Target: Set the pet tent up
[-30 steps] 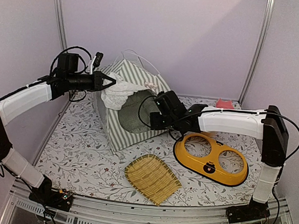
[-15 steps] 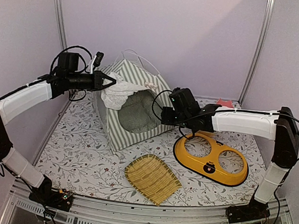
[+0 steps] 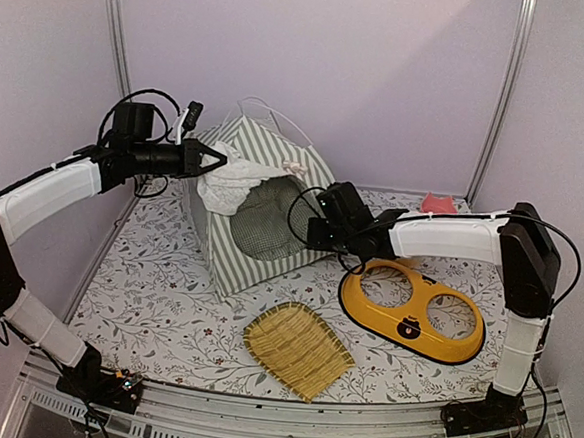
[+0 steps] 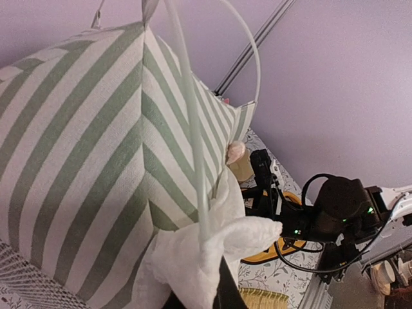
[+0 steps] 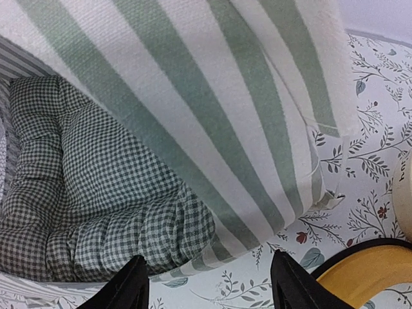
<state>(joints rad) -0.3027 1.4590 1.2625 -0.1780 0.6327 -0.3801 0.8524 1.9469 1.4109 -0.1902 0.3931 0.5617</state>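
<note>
The pet tent, striped grey-green and white, stands at the back left with its door facing front right. My left gripper is shut on the white lace curtain and holds it bunched up above the door. In the left wrist view the curtain is wrapped over my left gripper, beside a thin white pole. My right gripper hovers open at the door's right edge. Its fingers frame the tent's striped lower hem and the checked cushion inside, and they touch nothing.
A yellow double-bowl feeder lies right of the tent, under the right forearm; its rim shows close to the right fingers. A woven bamboo tray lies in front. A small pink thing sits at the back right. Walls close in on three sides.
My right gripper pulled back to the right from the tent door, then came back left to the door's edge. The left gripper has kept the curtain lifted in the same place.
</note>
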